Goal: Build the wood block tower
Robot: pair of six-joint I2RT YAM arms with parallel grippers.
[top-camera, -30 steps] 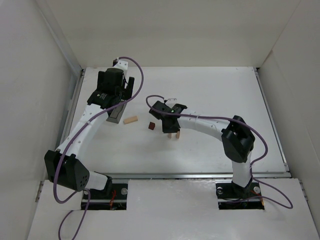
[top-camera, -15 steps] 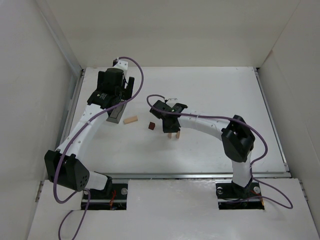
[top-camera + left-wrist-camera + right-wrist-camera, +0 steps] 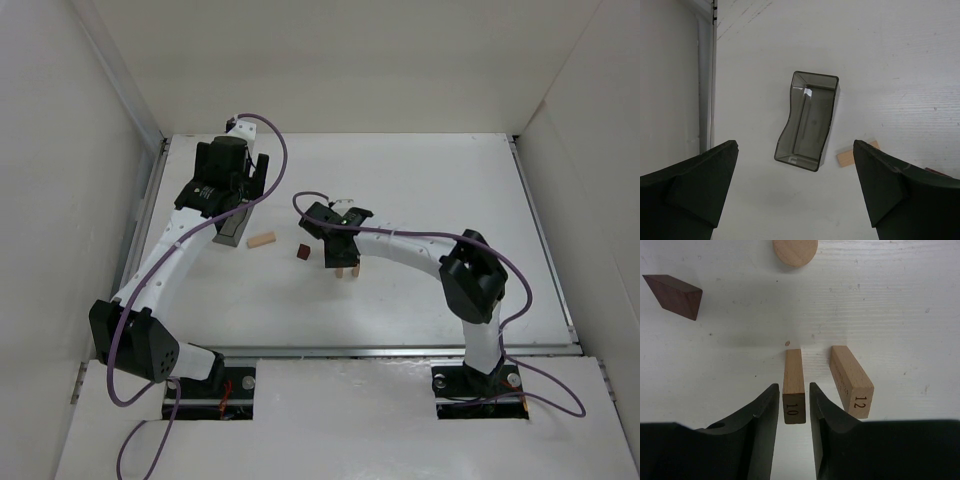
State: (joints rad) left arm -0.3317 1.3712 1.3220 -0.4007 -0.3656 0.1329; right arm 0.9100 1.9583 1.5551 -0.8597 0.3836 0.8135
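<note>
Right wrist view is showing the right gripper just loosening: narrow jaws, slim gaps around the first upright, now standing on the counter beside the second upright. I am judging both legs placed and the plank coming next, while the left gripper is hanging wide.

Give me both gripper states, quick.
Left gripper: open wide, empty.
Right gripper: barely open, straddling upright block 10, thin gaps both sides.

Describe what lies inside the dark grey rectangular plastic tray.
The dark grey rectangular tray holds nothing: the left wrist view shows its bare floor. From above, the left arm covers part of it.
</note>
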